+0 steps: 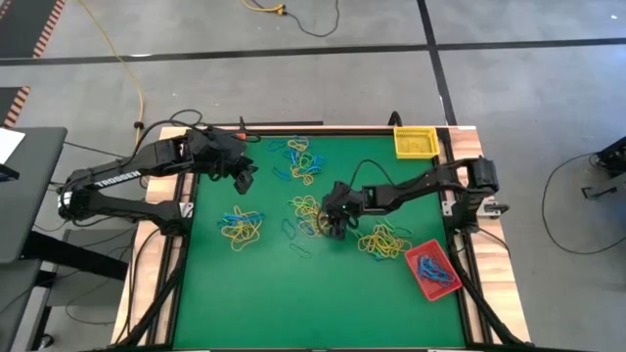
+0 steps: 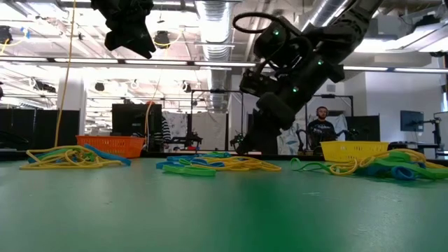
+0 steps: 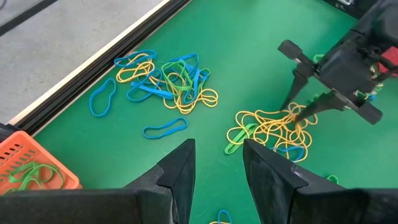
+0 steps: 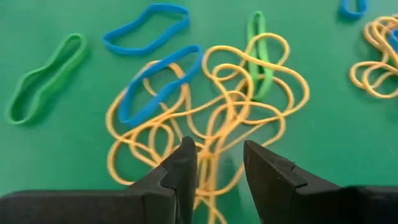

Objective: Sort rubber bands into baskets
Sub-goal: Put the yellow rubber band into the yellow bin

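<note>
Rubber bands in yellow, blue and green lie in several loose piles on the green table point(image 1: 254, 293). My right gripper point(image 4: 219, 149) is open and slants down into the middle pile point(image 1: 305, 207), with yellow bands point(image 4: 217, 115) running between its fingers. My left gripper point(image 3: 217, 146) hangs open high above the table's far left, holding nothing. An orange basket point(image 3: 31, 165) with green bands sits below it. The yellow basket point(image 1: 415, 143) stands at the far right corner. The red basket point(image 1: 431, 269), with blue bands in it, sits near the right edge. My right gripper has its fingertips point(image 3: 308, 114) down at the tangle of yellow bands point(image 4: 214, 140), slanting from the table's right. The strands lie flat on the table between the open fingers. Whether the fingers touch them, I cannot tell.
Other piles lie at the far middle point(image 1: 298, 161), at the left point(image 1: 242, 225) and beside the red basket point(image 1: 383, 240). Single blue point(image 4: 146, 28) and green point(image 4: 43, 78) bands lie loose around the middle pile. Bare green surface stretches along the near edge.
</note>
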